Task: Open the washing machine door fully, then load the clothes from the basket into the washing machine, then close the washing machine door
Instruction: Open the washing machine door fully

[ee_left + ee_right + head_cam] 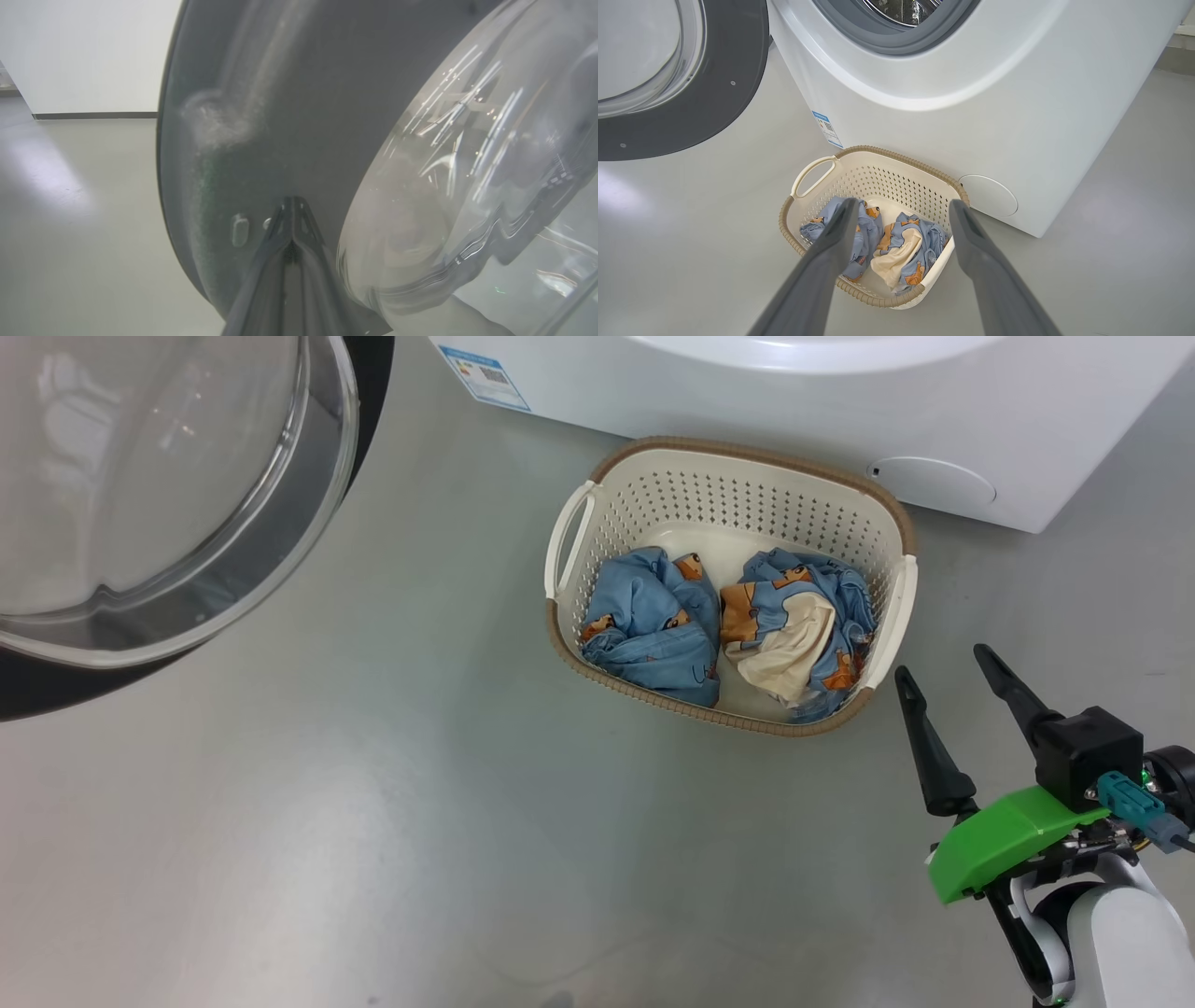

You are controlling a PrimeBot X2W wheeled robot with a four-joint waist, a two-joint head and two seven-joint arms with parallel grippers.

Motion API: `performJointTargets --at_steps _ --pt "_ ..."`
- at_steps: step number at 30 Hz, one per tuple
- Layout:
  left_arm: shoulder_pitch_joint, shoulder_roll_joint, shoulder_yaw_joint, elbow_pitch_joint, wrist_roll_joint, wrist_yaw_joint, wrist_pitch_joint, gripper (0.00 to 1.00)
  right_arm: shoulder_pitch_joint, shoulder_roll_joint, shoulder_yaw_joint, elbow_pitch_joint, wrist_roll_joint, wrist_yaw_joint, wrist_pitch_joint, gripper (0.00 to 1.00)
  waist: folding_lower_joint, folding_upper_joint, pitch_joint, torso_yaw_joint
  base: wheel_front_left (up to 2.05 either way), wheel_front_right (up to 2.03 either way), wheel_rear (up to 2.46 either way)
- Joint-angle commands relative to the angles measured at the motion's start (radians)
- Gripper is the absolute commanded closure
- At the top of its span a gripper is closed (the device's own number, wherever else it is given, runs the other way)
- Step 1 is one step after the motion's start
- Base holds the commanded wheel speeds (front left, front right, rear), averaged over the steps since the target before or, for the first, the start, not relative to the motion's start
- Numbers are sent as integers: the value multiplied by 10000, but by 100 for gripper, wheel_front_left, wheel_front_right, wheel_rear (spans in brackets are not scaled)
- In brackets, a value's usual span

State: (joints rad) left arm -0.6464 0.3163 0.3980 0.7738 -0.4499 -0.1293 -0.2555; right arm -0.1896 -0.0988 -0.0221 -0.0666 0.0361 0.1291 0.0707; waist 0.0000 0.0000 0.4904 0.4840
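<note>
head: we see basket [728, 453], long axis left-right, before washing machine [747, 392], blue clothes [653, 616] crumpled inside | left wrist: our left gripper [292, 203] pinched together, empty, tips at washing machine door [280, 93] rim | right wrist: right gripper [903, 207] spread wide, empty, above basket

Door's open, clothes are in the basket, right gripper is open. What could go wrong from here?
1. The clothes lie in two separate bundles; the open right gripper might lift only one.
2. It could snag the basket rim and drag it.
3. The shut left gripper sits close to the washing machine door; it may nudge it partly shut.
</note>
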Motion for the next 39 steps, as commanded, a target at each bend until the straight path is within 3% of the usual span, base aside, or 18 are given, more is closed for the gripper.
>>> performJointTargets --at_steps 1,14,24,39 --pt "-202 901 295 -209 -79 -11 -62 100 -5 97 238 -309 -118 16 44 0 0 0 13 4 0 0 0" --pt "130 831 -394 -659 -65 -12 -62 100 -19 240 215 170 71 16 -313 0 0 0 -596 30 0 0 0" --pt "981 498 -1817 -1760 284 -13 -63 100 -10 401 141 938 362 16 -968 0 0 0 -1586 -192 0 0 0" --pt "3070 128 -3861 -3752 481 -13 -63 100 386 483 -32 1985 1379 16 -2134 0 0 0 -3393 -1640 0 0 0"
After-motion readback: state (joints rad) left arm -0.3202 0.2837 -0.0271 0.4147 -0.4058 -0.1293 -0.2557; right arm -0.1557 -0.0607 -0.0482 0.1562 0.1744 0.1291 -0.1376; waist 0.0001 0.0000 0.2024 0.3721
